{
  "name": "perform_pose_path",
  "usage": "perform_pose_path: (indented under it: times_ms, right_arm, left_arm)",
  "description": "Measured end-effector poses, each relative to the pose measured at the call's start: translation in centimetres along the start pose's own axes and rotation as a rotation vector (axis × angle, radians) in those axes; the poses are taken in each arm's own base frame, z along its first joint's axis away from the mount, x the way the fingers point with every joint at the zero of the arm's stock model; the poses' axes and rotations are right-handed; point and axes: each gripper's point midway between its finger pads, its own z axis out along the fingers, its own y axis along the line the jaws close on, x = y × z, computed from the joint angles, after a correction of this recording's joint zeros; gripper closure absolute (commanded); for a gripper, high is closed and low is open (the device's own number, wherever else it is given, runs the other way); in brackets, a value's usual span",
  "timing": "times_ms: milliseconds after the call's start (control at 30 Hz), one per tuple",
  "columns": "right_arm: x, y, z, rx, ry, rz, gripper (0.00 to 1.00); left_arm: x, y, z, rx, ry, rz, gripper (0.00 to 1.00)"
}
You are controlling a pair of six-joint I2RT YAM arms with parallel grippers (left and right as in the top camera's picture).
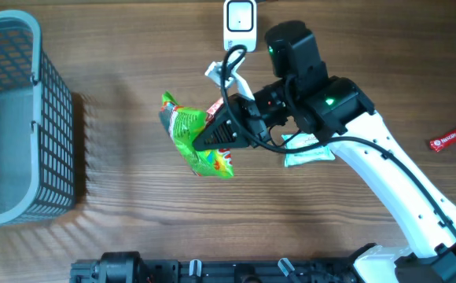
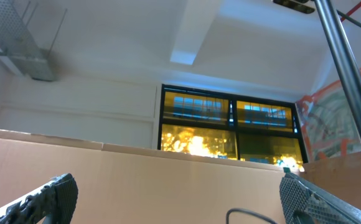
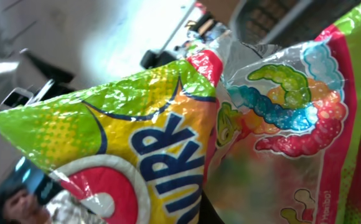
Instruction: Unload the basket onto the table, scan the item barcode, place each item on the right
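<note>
Right gripper is clenched on the green candy bag, holding it up over the middle of the bench, near the white scanner that stands at the far edge. The wrist view shows only the bag's printed face, with no barcode in sight. The step in hand looks like presenting the bag to the scanner. The next move probably calls for releasing the bag. Left gripper is released and empty, pointing upward.
</note>
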Motion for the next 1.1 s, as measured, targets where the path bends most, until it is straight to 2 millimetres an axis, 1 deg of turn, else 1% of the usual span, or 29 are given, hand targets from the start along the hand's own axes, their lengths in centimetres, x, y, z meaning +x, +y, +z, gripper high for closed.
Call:
perform_pose_path:
  times_ms: [67,133,233,300,433,567,600,700,867,1000,1100]
  right_arm:
    - [0.0,0.2,0.0,-0.012,0.003,-0.079,0.96]
    - [-0.1,-0.1,0.0,0.007,-0.002,-0.180,0.96]
    - [-0.2,-1.4,0.0,0.078,-0.008,-0.323,0.96]
    - [0.1,-2.3,-0.1,0.118,0.002,-0.443,0.96]
    - [2.1,-3.7,-0.1,0.141,0.050,-0.593,0.96]
    - [4.5,-4.1,-0.2,0.121,0.106,-0.768,0.96]
    - [4.9,-4.1,-0.2,0.112,0.119,-0.857,0.96]
    - [5.0,-4.0,-0.1,0.101,0.128,-0.998,0.96]
    - [4.1,-4.1,-0.1,0.100,0.124,-1.207,0.96]
    - [3.8,-5.2,-0.3,0.153,0.163,-1.256,0.96]
    - [3.9,-6.2,-0.5,0.203,0.204,-1.265,0.95]
  left_arm:
    - [0.0,0.0,0.0,0.000,0.000,0.000,0.00]
    - [0.0,0.0,0.0,0.000,0.000,0.000,0.00]
    - [0.0,0.0,0.0,0.000,0.000,0.000,0.00]
    - [0.0,0.0,0.0,0.000,0.000,0.000,0.00]
    - [0.1,0.0,0.0,-0.001,0.003,-0.001,0.00]
    - [0.1,0.0,0.0,-0.002,0.006,-0.001,0.00]
    - [0.2,0.0,0.0,-0.002,0.007,-0.001,0.00]
    - [0.2,0.1,0.0,-0.002,0.008,-0.001,0.00]
    - [0.2,0.1,0.0,-0.002,0.008,-0.002,0.00]
    - [0.5,0.2,0.2,-0.007,0.009,-0.002,0.00]
    - [1.1,0.9,0.5,-0.033,0.011,-0.003,0.00]
